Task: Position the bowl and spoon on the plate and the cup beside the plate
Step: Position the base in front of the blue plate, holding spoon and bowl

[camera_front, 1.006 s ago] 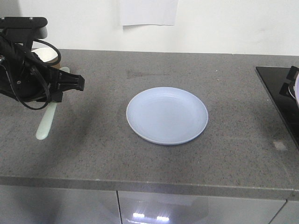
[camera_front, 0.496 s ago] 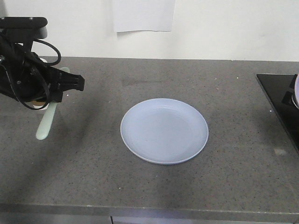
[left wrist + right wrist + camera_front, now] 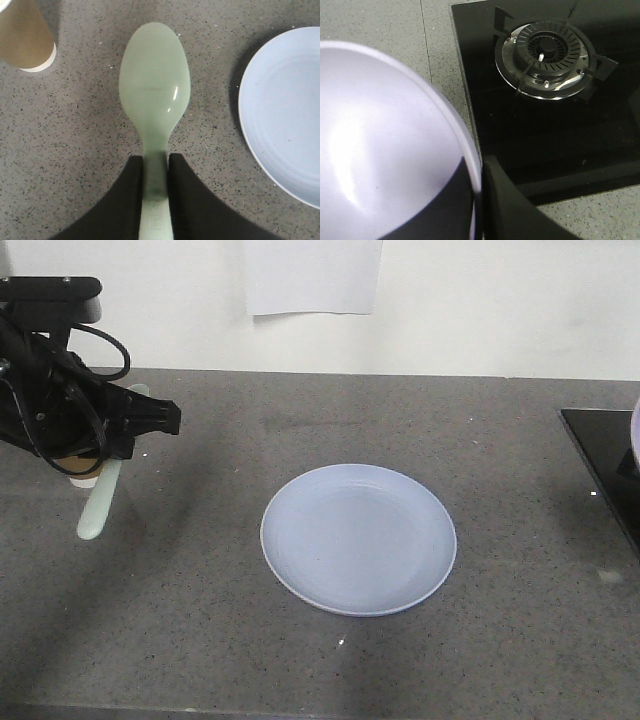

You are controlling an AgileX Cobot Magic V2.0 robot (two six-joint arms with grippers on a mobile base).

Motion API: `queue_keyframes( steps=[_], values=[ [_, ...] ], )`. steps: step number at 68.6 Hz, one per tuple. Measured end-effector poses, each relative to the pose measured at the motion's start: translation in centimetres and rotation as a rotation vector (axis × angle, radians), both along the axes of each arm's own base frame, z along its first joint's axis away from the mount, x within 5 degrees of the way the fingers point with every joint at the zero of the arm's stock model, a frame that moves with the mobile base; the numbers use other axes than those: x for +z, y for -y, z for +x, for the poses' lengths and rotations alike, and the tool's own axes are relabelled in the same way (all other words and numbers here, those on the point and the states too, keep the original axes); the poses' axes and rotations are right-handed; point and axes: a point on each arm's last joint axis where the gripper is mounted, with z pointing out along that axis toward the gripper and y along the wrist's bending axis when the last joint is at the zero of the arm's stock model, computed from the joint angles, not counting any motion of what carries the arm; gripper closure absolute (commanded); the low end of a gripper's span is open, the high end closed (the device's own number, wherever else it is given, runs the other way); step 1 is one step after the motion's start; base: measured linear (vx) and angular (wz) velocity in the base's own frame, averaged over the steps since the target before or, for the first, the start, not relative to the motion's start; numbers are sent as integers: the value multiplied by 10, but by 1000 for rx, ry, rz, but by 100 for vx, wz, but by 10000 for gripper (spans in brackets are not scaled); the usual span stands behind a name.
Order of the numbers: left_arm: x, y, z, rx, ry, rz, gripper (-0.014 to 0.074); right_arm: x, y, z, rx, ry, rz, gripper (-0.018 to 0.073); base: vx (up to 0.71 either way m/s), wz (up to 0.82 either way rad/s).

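Two things held, two things set down.
The round, shallow pale blue plastic plate [image 3: 358, 538] lies flat in the middle of the grey speckled tabletop [image 3: 200, 570]. To its left, the left pincer [image 3: 155, 175] pinches the short handle of the little pale green plastic spoon [image 3: 155, 95]. Just past the spoon, the brown paper cup [image 3: 22, 35] stands upright. Far over on the right, the right pincer [image 3: 479, 200] pinches the rim of the round light purple plastic bowl [image 3: 385, 145], above the edge of the black glass stove top [image 3: 545, 125].

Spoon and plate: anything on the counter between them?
Nothing: only bare grey countertop lies between the spoon and the plate. The left wrist view shows it clearest.
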Motion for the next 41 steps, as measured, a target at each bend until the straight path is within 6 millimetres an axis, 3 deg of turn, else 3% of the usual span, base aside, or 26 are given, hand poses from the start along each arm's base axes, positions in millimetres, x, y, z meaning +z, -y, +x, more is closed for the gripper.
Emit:
queue_keyframes(
  steps=[41],
  values=[
    [0,0,0,0,0,0,603,0,0,0,0,0,0,565,4,3]
  ],
)
